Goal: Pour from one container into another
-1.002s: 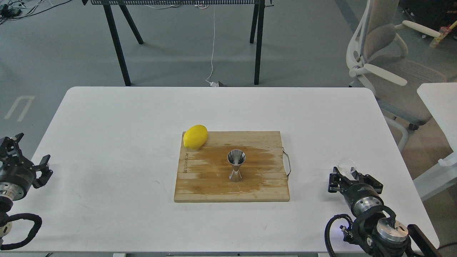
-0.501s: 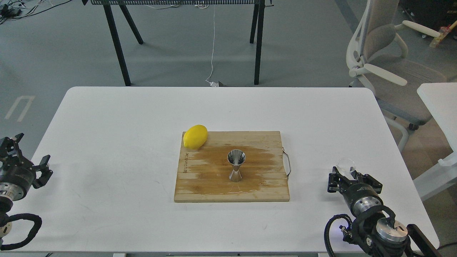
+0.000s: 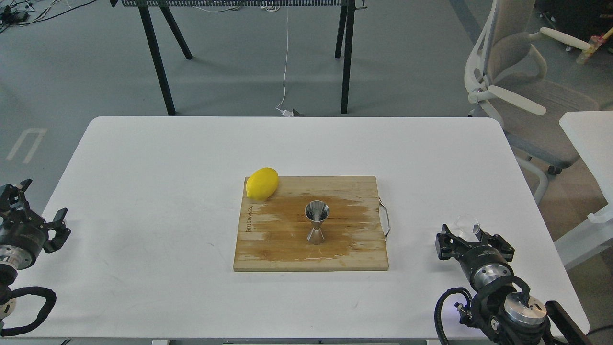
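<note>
A white table (image 3: 158, 201) holds a wooden cutting board (image 3: 282, 249) at its middle. A shiny steel jigger (image 3: 316, 223) stands upright near the centre of the board, on a darker, damp-looking patch of wood. A yellow lemon (image 3: 262, 183) rests on the board's far left corner, well apart from the jigger. A thin metal handle (image 3: 385, 219) sticks out from the board's right edge.

At the table's right side, the right gripper (image 3: 468, 235) rests low with its fingers spread apart. A small clear glass cup (image 3: 467, 223) stands upright on the table, just beyond and between those fingers; I cannot tell whether they touch it.

At the far left edge, the left gripper (image 3: 37, 207) hovers with its fingers parted, holding nothing.

A pale office chair (image 3: 522, 91) stands beyond the table's right corner.
</note>
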Available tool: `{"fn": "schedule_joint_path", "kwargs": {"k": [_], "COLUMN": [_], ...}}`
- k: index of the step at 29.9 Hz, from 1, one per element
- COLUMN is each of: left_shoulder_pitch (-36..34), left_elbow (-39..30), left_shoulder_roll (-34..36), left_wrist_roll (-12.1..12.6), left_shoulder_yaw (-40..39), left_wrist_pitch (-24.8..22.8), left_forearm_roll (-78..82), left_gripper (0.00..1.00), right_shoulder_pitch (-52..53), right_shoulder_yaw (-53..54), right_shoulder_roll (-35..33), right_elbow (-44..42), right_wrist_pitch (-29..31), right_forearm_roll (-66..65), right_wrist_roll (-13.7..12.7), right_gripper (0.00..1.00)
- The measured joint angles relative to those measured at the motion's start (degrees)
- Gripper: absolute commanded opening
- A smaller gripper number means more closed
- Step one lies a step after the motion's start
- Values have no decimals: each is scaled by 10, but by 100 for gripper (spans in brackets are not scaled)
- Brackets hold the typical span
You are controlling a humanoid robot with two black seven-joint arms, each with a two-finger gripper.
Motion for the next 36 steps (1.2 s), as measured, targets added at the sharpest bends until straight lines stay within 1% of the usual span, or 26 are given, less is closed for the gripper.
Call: {"fn": "schedule_joint_path", "kwargs": {"k": [9, 14, 19, 22, 25, 27, 29, 32, 34, 36], "left_shoulder_pitch": [0, 0, 0, 0, 0, 0, -1, -1, -2, -2], "left_elbow": [0, 0, 0, 0, 1, 2, 2, 2, 2, 2], "left_shoulder_roll": [0, 0, 0, 0, 0, 0, 0, 0, 0, 0], "left_wrist_roll": [0, 0, 0, 0, 0, 0, 0, 0, 0, 0], "left_shoulder_yaw": [0, 0, 0, 0, 0, 0, 0, 0, 0, 0], "left_wrist_pitch": [0, 0, 0, 0, 0, 0, 0, 0, 0, 0], "left_forearm_roll": [0, 0, 0, 0, 0, 0, 0, 0, 0, 0], "left_gripper": [100, 100, 100, 100, 100, 100, 100, 100, 100, 100], "right_shoulder_pitch": [-1, -10, -29, -36, -29, -5, 24, 52, 62, 68], "right_shoulder_yaw": [0, 3, 8, 8, 1, -12, -31, -40, -40, -41], "right_shoulder_roll": [0, -11, -51, -97, -152, -185, -207, -217, -217, -215], "right_elbow": [5, 34, 98, 145, 171, 173, 171, 150, 123, 100], "right_wrist_pitch": [0, 0, -15, -30, -26, -3, 42, 158, 242, 306], "right_forearm_roll": [1, 1, 1, 1, -17, -58, -110, -151, -157, -158], "right_wrist_roll": [0, 0, -1, -3, -5, -6, -14, -33, -38, -39], "right_gripper": [98, 98, 98, 98, 98, 98, 98, 98, 98, 98]}}
